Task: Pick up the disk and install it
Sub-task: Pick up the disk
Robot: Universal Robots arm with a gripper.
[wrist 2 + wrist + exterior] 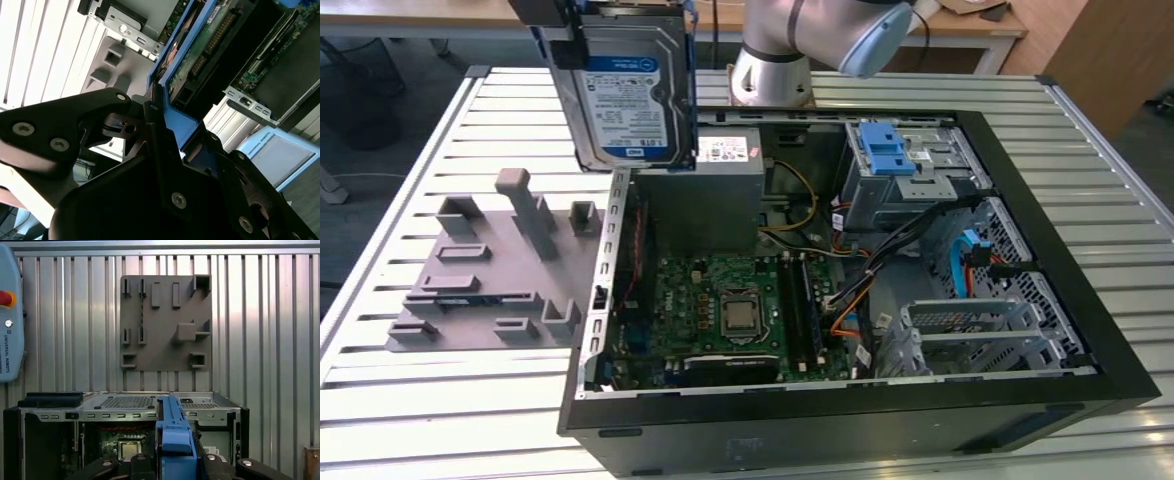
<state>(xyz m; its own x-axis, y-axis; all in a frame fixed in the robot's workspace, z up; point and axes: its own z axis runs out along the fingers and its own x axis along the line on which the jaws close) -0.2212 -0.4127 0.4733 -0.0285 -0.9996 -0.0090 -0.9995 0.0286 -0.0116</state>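
**Work table** (400, 400): slatted metal. It carries an open computer case (854, 420) and, at nine o'clock of the case in the exterior view, a grey fixture plate (467, 290).

**Case interior:** the power supply (707, 190) sits at eleven o'clock. The drive cage (907, 165) with blue latches sits at one o'clock, with loose cables (854, 260) running just below it.

**The disk** (630, 95): it hangs upright in the air, above the case's eleven o'clock corner. It is clear of the table and well apart from the cage.

**Gripper** (172, 462): it is clamped on the disk's blue carrier, with one finger on each side of the narrow edge, as both wrist views show.

**Hazards, as judged:**
- The grip bears on thin plastic only, so a jolt could let the disk pivot or slide out.
- The disk hangs directly over the power supply and the case wall. A low carry could strike either.
- The cables near the cage could snag the carrier or block its seating.
- A tilted approach could jam the carrier against the cage rails.
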